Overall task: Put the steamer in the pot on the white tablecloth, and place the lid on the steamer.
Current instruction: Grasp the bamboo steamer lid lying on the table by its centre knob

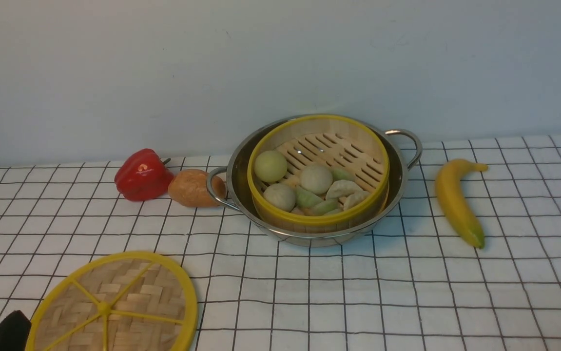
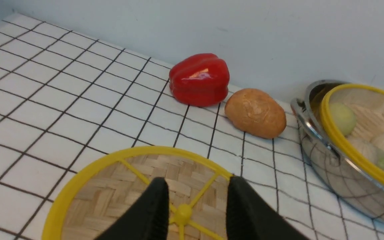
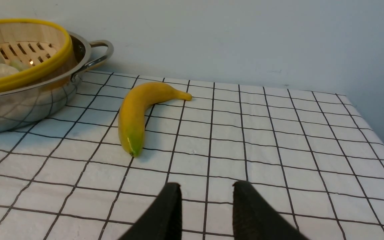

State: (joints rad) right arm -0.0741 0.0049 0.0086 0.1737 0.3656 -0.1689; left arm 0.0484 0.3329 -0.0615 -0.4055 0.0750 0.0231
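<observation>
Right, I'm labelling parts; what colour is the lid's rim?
Yellow rim, showing best in the front view.

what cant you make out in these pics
- lid: near edge cut off by the front view's lower border
- pot: its floor, front view, hidden by the steamer
- right tool: out of the front view
- some steamer food: undersides hidden by overlapping pieces, front view

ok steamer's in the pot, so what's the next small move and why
Probably bring the left claw down toward the near rim of the woven lid: its jaws stand apart with nothing between them, the lid lies flat on the checked cloth on that side, and the steamer sits in the pot uncovered.
</observation>
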